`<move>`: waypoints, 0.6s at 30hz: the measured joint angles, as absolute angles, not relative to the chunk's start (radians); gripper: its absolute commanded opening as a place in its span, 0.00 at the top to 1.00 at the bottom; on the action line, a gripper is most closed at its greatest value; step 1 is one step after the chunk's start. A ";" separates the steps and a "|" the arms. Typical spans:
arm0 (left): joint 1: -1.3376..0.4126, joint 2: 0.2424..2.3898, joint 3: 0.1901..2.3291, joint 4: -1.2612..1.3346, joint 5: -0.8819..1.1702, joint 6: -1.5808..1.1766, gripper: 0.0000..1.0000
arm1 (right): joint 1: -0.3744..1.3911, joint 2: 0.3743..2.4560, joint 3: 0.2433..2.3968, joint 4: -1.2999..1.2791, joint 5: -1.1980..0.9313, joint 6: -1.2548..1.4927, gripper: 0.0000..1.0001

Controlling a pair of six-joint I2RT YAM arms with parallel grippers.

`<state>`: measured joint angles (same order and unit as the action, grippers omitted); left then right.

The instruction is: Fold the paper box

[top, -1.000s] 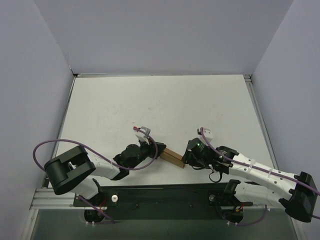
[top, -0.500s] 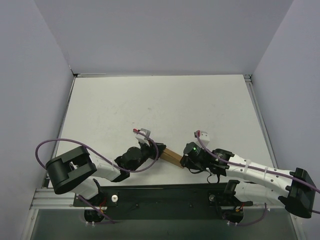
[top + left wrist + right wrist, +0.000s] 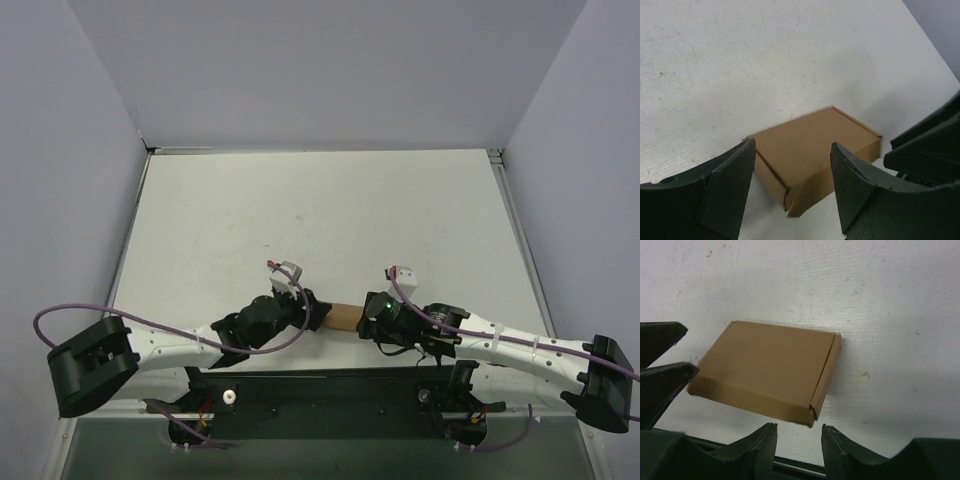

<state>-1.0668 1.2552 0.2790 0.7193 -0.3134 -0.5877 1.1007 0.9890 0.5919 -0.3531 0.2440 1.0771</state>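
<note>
Left gripper [image 3: 793, 145] stands with its dark jaws spread wide. The near end of the flat, rectangular brown cardboard paper box [image 3: 812, 147] sits in the gap between them. We see a strip of white surface between the box and the left-hand finger, so the jaws are not clamped on it. Right gripper [image 3: 799, 426] faces the box from the other end. Its jaws are only narrowly parted, with bare surface showing between the fingers [image 3: 757, 450]. The box lies just beyond their tips and is not held.

We see the box folded into a compact closed slab, with a seam running along one short end. From above it lies between the two grippers, close to the near edge of the white matte table [image 3: 330, 210] and about midway from left to right. Whether it rests flat or has one edge lifted, we cannot tell.

The tabletop carries faint scuffs and a few dark specks. Plain pale lilac-grey walls [image 3: 330, 70] close it in on the left, far and right sides. A black mounting rail [image 3: 330, 385] runs along the near edge. From there the white left arm [image 3: 170, 345] and white right arm [image 3: 510, 340] reach low and inward toward the box.
</note>
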 measured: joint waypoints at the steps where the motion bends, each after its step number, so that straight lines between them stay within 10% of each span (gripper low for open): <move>1: -1.071 1.219 0.294 0.657 -0.303 -0.580 0.27 | 1.102 0.986 0.592 -0.357 0.249 1.074 0.47; 7: -1.061 0.993 0.422 0.355 -0.257 -0.523 0.23 | 1.109 0.949 0.606 -0.382 0.281 1.023 0.23; 18: -0.611 0.905 0.457 0.065 -0.087 -0.498 0.16 | 0.806 1.049 0.661 -0.191 0.167 0.724 0.15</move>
